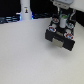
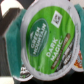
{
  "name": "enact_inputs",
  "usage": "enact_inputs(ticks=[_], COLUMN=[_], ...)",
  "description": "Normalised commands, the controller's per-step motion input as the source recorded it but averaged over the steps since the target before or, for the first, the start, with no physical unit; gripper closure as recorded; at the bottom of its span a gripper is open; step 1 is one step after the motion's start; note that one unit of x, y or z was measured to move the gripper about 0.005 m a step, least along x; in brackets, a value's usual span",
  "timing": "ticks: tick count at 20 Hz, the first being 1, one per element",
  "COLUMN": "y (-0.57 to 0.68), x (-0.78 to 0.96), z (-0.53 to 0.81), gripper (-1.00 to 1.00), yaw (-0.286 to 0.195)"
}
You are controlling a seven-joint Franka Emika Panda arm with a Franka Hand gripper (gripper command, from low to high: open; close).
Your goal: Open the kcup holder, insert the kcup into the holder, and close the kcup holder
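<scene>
My gripper (image 1: pixel 63 20) hangs at the back right of the exterior view, shut on the kcup (image 1: pixel 63 21), a small pod with a green top. In the wrist view the kcup's green lid (image 2: pixel 45 37) fills most of the picture, close to the camera. The kcup holder (image 1: pixel 61 36), a black boxy unit, stands right below the gripper, with a drawer that looks pulled out toward the front. The gripper holds the kcup just above the holder's top slots. Rims of other pods (image 2: pixel 76 62) show beneath the held kcup.
A tall white bottle-like post (image 1: pixel 25 11) stands at the back on the exterior view's left. The white table (image 1: pixel 25 55) spreads in front of the holder. Dark clutter lines the far edge.
</scene>
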Motion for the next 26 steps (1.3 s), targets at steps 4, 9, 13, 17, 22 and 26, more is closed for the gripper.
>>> enact_inputs(ticks=[4,9,13,17,22,26], y=[-0.11,-0.12,-0.01,0.05,0.10,0.01], x=[0.01,-0.02,-0.01,0.00,0.08,0.13], z=[-0.27,-0.29,-0.26,-0.09,0.05,0.20], gripper=[1.00,1.00,1.00,1.00,-1.00,-1.00], yaw=[0.004,0.016,0.056,0.043,0.061,0.090])
